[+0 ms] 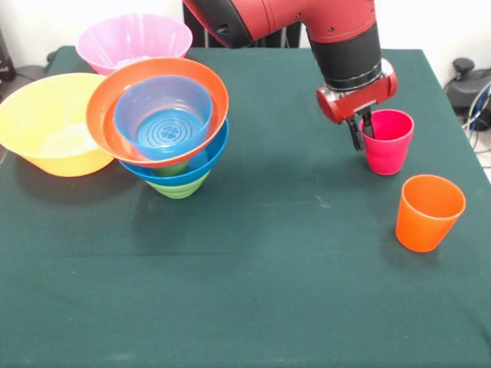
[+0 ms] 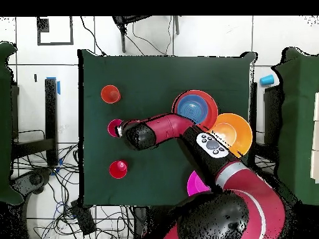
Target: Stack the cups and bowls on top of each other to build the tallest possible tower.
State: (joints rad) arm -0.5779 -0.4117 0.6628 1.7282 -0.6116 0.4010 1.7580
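Observation:
The tower (image 1: pixel 165 126) stands at the left: a small green bowl (image 1: pixel 178 186) at the base, a wide blue bowl (image 1: pixel 211 157), a shallow orange-red bowl (image 1: pixel 103 107) and a small translucent blue bowl (image 1: pixel 163 115) on top. It also shows in the overhead view (image 2: pixel 195 107). My gripper (image 1: pixel 362 130) is shut on the left rim of the upright magenta-pink cup (image 1: pixel 389 142), one finger inside and one outside. The orange cup (image 1: pixel 428 212) stands nearer the camera. The red cup (image 2: pixel 118 168) shows only in the overhead view. The light green cup is in the tower, between the wide blue bowl and the orange-red bowl.
The big yellow-orange bowl (image 1: pixel 50 126) sits left of the tower and touches it. The big pink bowl (image 1: pixel 134 42) stands behind it near the table's far edge. The green table (image 1: pixel 253 291) ends close behind the pink bowl.

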